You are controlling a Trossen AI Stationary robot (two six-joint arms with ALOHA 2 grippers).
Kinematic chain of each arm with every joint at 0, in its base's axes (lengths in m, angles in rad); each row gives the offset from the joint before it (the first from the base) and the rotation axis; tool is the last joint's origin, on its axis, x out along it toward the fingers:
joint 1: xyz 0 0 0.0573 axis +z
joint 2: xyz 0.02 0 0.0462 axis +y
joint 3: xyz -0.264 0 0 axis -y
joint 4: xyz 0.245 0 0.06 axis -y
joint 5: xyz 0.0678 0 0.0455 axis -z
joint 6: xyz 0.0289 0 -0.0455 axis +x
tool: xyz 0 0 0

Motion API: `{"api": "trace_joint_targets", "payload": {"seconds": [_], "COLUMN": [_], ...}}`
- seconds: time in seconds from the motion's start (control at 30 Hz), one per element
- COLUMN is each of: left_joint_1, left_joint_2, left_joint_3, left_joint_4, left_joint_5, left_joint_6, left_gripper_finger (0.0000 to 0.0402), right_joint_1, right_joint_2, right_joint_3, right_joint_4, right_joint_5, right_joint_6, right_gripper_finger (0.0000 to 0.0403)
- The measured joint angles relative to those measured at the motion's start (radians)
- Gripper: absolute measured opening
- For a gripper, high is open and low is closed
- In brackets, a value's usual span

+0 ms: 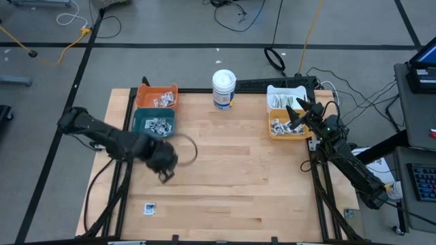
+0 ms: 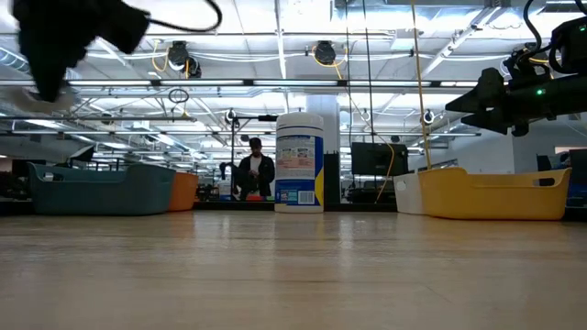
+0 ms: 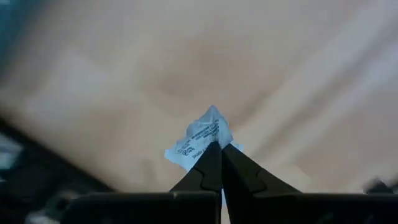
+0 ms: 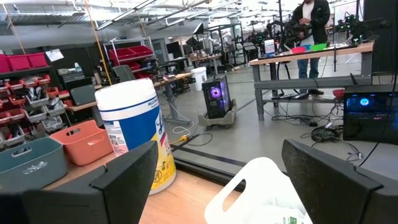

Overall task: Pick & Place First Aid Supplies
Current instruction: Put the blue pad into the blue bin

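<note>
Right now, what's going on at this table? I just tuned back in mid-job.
The left gripper, above the wooden table in front of the teal plastic bin, is shut on a small white packet with blue print. The right gripper hangs open over the white and yellow bins, which hold more packets. The orange bin also holds a few, and one small packet lies near the table's front edge. The tall white cylindrical tub stands at the back.

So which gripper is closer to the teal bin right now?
Left. The left gripper hovers just in front of the teal bin; the right gripper is far across, over the yellow bin.
</note>
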Motion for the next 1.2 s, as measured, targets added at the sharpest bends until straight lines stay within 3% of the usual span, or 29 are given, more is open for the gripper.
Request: {"api": "trace_joint_targets", "payload": {"seconds": [0.2, 0.57, 0.73, 1.2], "left_joint_1": [0.303, 0.792, 0.889, 1.033], "left_joint_2": [-0.055, -0.061, -0.025, 0.135], "left_joint_3": [0.0, 0.0, -0.013, -0.184], "left_joint_4": [-0.145, -0.169, -0.132, 0.154], "left_joint_5": [-0.037, -0.069, -0.155, -0.154], "left_joint_6": [0.165, 0.465, 0.55, 0.666], "left_gripper_finger": [0.0001, 0.0, 0.0, 0.0], "right_joint_1": [0.0, 0.0, 0.0, 0.0], "right_joint_2": [0.0, 0.0, 0.0, 0.0], "right_joint_3": [0.0, 0.0, 0.0, 0.0], "right_joint_4": [0.0, 0.0, 0.0, 0.0], "right_joint_5": [0.0, 0.0, 0.0, 0.0], "right_joint_6": [0.0, 0.0, 0.0, 0.0], "right_gripper_finger": [0.0337, 0.0337, 0.0337, 0.0337]}}
